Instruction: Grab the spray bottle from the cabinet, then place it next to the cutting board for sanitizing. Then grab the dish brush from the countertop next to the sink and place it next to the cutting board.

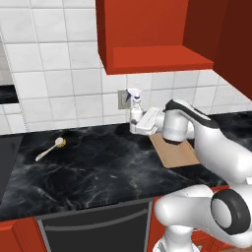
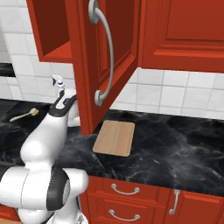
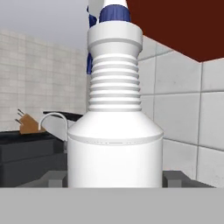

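Left base view: the arm is reaching over the desk (image 1: 98,167) toward the back wall, with the gripper (image 1: 134,124) sitting at the base of the spray bottle (image 1: 134,106). The bottle is standing upright in front of the wall outlet (image 1: 121,99), just beyond the far left corner of the cutting board (image 1: 174,153). The dish brush (image 1: 50,148) is lying well to the left on the desk. The cabinet (image 1: 152,34) is hanging above.

Right base view: the spray bottle (image 2: 60,87) is poking up just behind the wrist, left of the open cabinet door (image 2: 103,61). The cutting board (image 2: 115,138) is lying to the right and the dish brush (image 2: 24,115) far left.

Hand view: the spray bottle (image 3: 114,131) is sitting dead centre between the fingertips (image 3: 175,178), which are pressing on both sides of its body, so the gripper is clamped on it. A faucet (image 3: 54,120) is showing in the background on the left.
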